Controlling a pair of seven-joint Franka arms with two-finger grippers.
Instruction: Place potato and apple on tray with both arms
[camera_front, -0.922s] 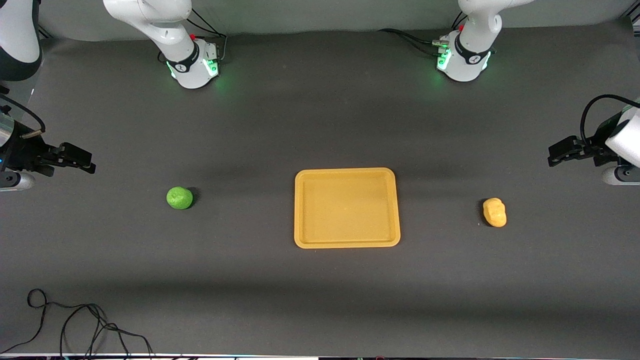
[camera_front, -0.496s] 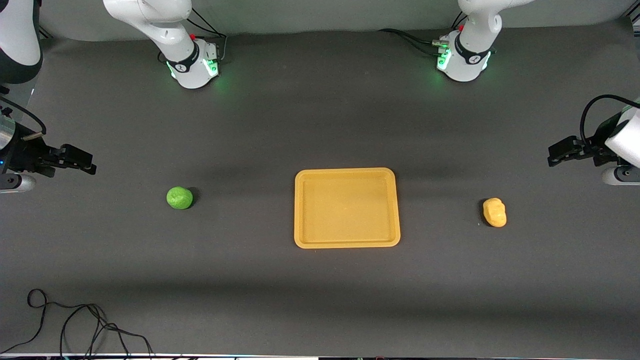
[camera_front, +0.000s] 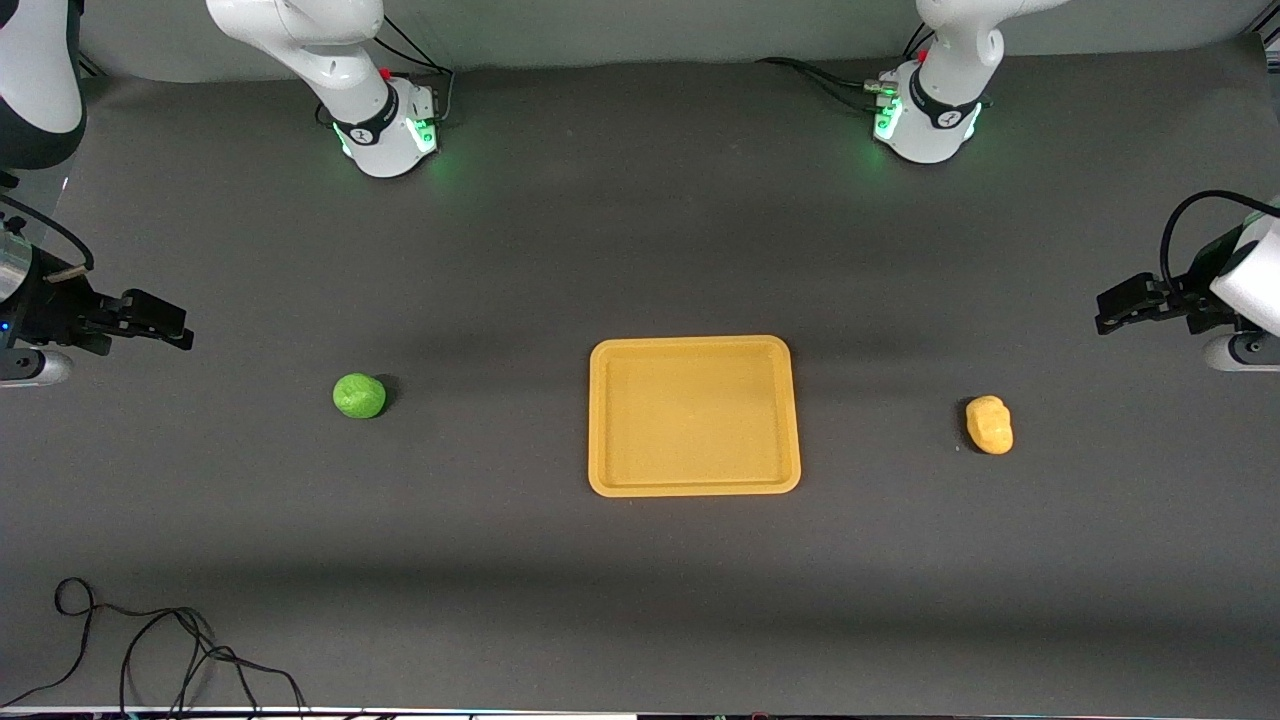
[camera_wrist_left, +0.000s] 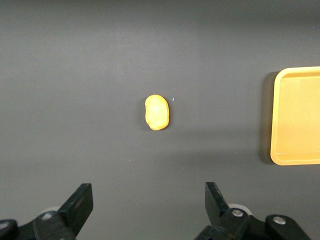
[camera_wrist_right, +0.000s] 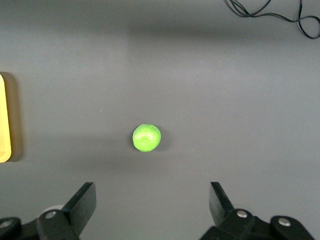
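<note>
The yellow-orange tray (camera_front: 694, 486) lies mid-table and holds nothing. The green apple (camera_front: 359, 395) sits on the mat toward the right arm's end. The lumpy yellow potato (camera_front: 989, 424) sits toward the left arm's end. My right gripper (camera_front: 170, 326) is open and empty, up in the air at the right arm's end of the table, apart from the apple (camera_wrist_right: 146, 137). My left gripper (camera_front: 1112, 308) is open and empty, up in the air at the left arm's end, apart from the potato (camera_wrist_left: 157, 112). The tray's edge also shows in the left wrist view (camera_wrist_left: 278, 155) and the right wrist view (camera_wrist_right: 4, 150).
A loose black cable (camera_front: 150, 650) lies on the mat near the front camera at the right arm's end; it also shows in the right wrist view (camera_wrist_right: 270, 12). The two arm bases (camera_front: 385, 135) (camera_front: 925, 125) stand farthest from the front camera.
The right gripper has drifted slightly, down in the front view. The left arm, apple, potato and tray have not moved.
</note>
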